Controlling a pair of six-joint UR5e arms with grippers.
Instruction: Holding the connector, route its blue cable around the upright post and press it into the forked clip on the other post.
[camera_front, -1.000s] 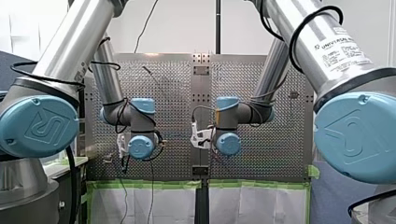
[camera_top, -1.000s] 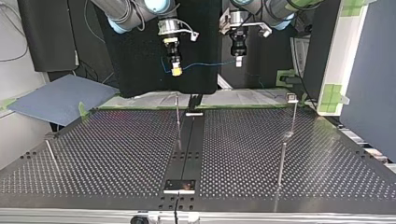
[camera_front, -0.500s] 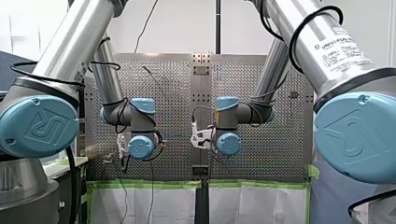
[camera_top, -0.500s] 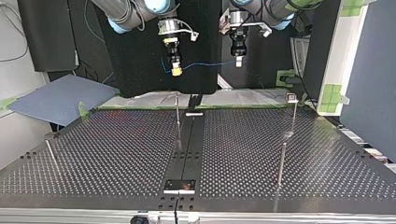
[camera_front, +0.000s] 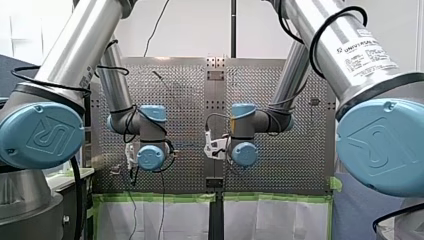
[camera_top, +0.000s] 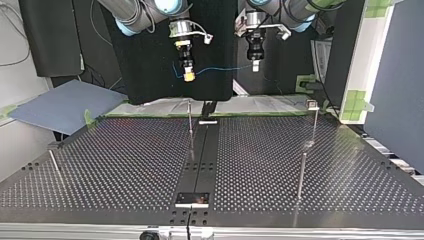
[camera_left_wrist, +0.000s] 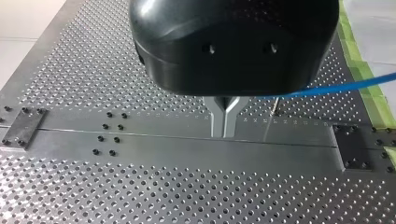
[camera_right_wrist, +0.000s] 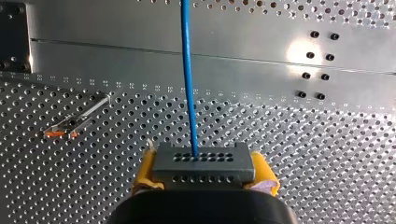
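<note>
Right gripper (camera_right_wrist: 204, 173): jaws clamped on connector (camera_right_wrist: 204, 162).
Left gripper (camera_left_wrist: 225, 122): jaws together, pinching blue cable (camera_right_wrist: 187, 70).
Cable run: strung between both grippers, high above surface (camera_top: 125, 165).

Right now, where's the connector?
Right wrist view: the grey perforated block connector is clamped between the yellow pads of my right pincer, above the perforated metal table, thin blue cable leading ahead.

my left gripper (camera_left_wrist: 225, 131), fingers (camera_left_wrist: 217, 122) together; my right gripper (camera_top: 189, 76), yellow pads (camera_right_wrist: 145, 171) tight on the connector (camera_right_wrist: 204, 164); both nose-down
</note>
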